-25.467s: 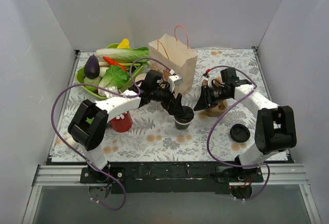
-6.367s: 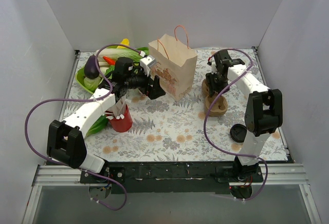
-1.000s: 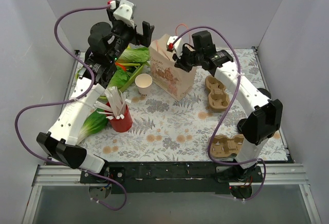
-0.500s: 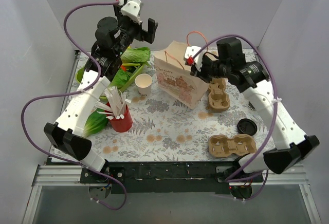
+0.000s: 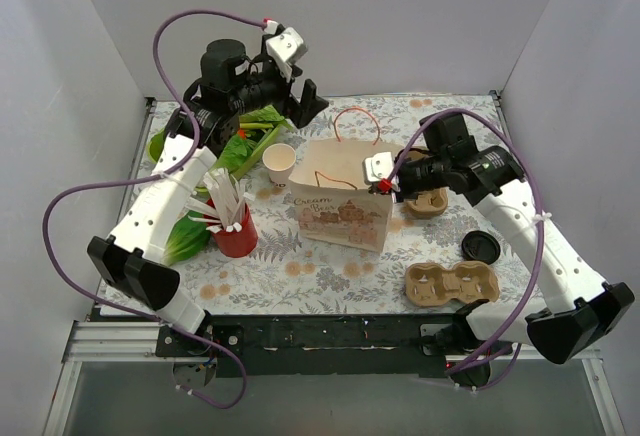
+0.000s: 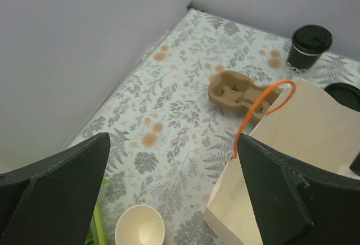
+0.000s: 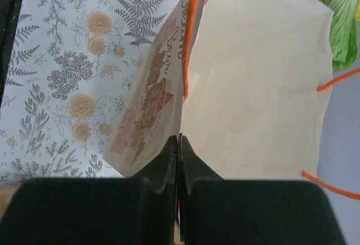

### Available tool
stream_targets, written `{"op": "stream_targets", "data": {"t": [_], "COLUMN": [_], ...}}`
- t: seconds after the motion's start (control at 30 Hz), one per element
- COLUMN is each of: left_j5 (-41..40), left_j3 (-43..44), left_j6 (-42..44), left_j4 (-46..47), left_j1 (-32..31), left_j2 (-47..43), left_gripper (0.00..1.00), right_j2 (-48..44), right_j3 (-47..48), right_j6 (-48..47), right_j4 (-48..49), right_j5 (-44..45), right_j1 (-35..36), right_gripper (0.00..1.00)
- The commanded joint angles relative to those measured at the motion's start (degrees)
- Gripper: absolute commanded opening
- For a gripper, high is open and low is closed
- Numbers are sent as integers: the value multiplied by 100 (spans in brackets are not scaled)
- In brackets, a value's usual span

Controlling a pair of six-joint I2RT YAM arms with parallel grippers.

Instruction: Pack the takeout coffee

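Bag-opening step, by my reading; coffee not yet packed.

- Right gripper (image 7: 178, 141) is pinching the right-hand rim of the paper bag (image 5: 340, 199), fingers clenched on the paper. The bag is standing upright at table centre, mouth gaping.
- Left gripper (image 6: 173, 139) is hanging high at 11 o'clock from the bag, fingers spread wide, carrying nothing.
- The takeout coffee (image 6: 308, 46) is standing upright on the table with its black lid on. In the left wrist view it is sitting apart from a cardboard carrier (image 6: 237, 90), at about 2 o'clock from it. The overhead camera is not showing it; the right arm is probably covering it.
- A second carrier (image 5: 452, 283) is lying at 4 o'clock from the bag, and a loose black lid (image 5: 481, 246) at 3 o'clock. A lidless white cup (image 5: 280, 164) is sitting at 10 o'clock.

Next move, as I judge it: the free left gripper needs to cross to the coffee, close around the paper wall below the lid, and keep it upright on the way to the bag's mouth.
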Motion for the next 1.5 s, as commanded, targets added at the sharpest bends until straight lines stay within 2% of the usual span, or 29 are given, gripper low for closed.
{"op": "stream_targets", "data": {"t": [0.0,0.3,0.43,0.53,0.57,0.63,0.67,0.7,0.73,0.77,0.8,0.83,0.9,1.0,1.17,1.33,1.47], "left_j5": [1007,1676,1720,1002,504,61,-115,-360,-441,-512,-399,-294,135,278,1112,1307,1701], "left_j3": [309,379,397,178,116,194,325,509,1216,1553,1896,2134,1919,1338,1197,1030,793], "left_j6": [453,1060,1060,534,446,409,444,575,664,725,926,1050,1296,1323,1526,1324,1517], "left_j4": [-1151,-2232,-2234,-1427,-1216,-906,-958,-1472,-1895,-2351,-3183,-3478,-3744,-3613,-3596,-3121,-2954], "left_j1": [-8,-34,-34,-35,-34,-17,18,44,71,141,176,194,194,185,168,80,80], "left_j2": [180,602,655,401,322,180,206,276,564,767,917,1032,911,638,690,892,962], "left_gripper": [97,89,86,90,93,95,96,98,98,97,96,96,95,93,89,85,79], "right_j2": [43,-80,43,60,60,52,52,60,69,78,87,104,131,210,307,377,412], "right_j3": [257,-51,-33,-77,-112,-138,-156,-156,-147,-139,-130,-121,-130,-130,-16,72,125], "right_j6": [-614,-1265,-1274,-1283,-1274,-1283,-1283,-1283,-1283,-1283,-1291,-1291,-1309,-1405,-1511,-1599,-1573], "right_j4": [-178,-29,-116,-169,-204,-248,-248,-257,-266,-275,-275,-284,-284,-389,-468,-486,-477], "right_j5": [-364,-276,-267,-267,-276,-267,-258,-258,-249,-249,-258,-258,-267,-267,-328,-328,-302], "right_j1": [87,219,237,237,228,237,246,237,246,246,246,246,246,246,246,246,254], "right_gripper": [1,1,1,1,1,1,1,1,1,1,1,1,1,1,1,1,1]}}
